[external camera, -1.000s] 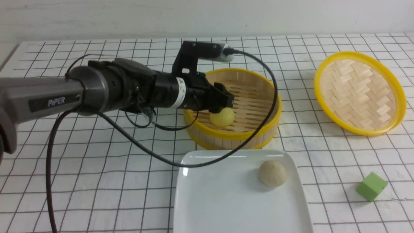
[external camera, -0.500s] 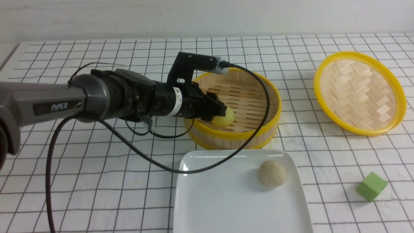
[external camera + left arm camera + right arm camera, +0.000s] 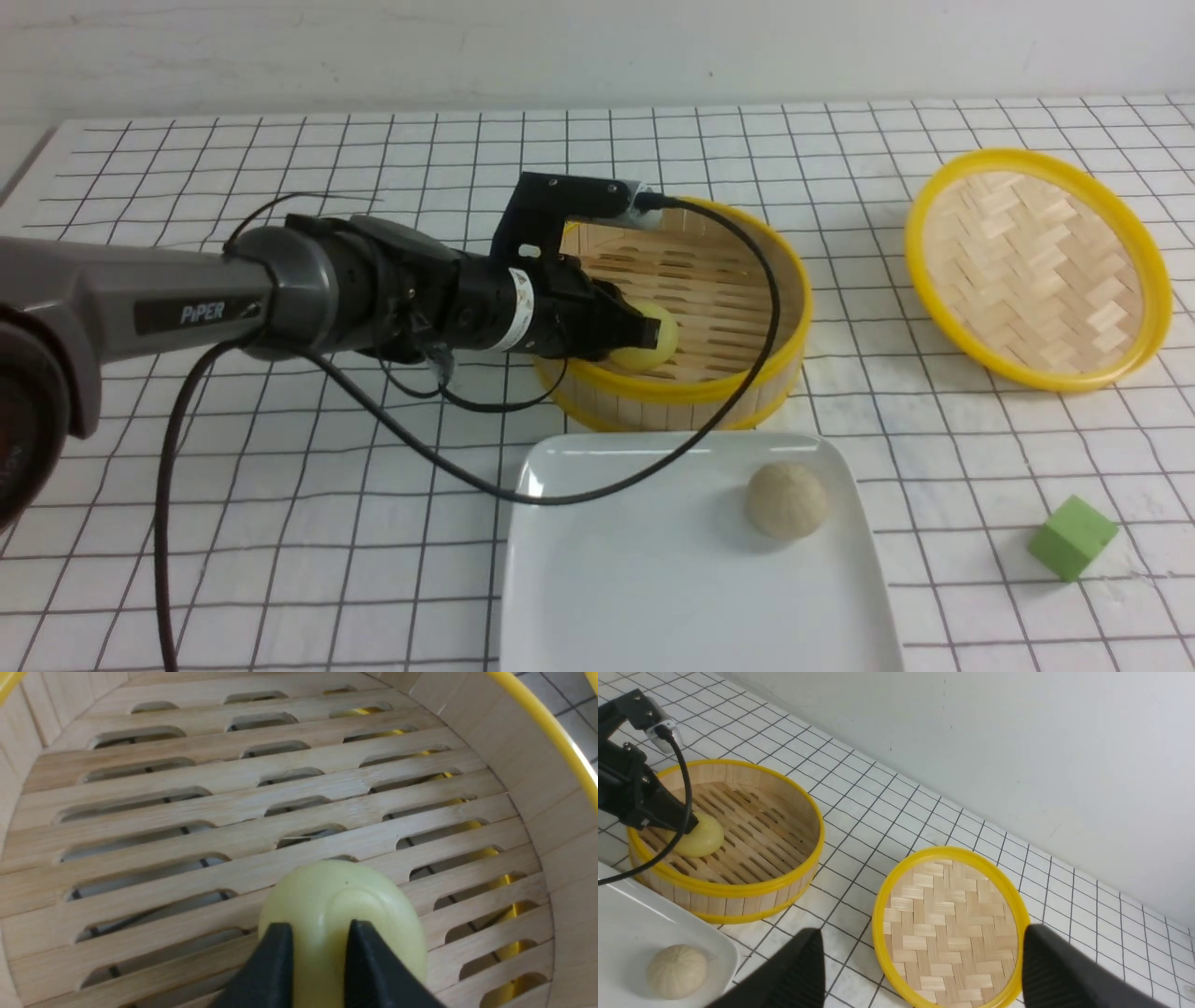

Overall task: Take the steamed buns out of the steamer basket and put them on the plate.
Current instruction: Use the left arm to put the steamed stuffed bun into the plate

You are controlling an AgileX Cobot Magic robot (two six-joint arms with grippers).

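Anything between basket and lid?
Nothing: only bare tiled table between basket and lid, as shown in the front and right wrist views.

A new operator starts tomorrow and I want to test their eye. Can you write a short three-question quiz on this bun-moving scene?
1. True or false: the beige bun lies on the plate.
2. Inside the steamer basket, the left gripper pinches: A) the beige bun, B) the yellow bun, C) nothing.
3. Fill in: the right gripper stands ___, holding nothing.

Key: 1 true; 2 B; 3 open.
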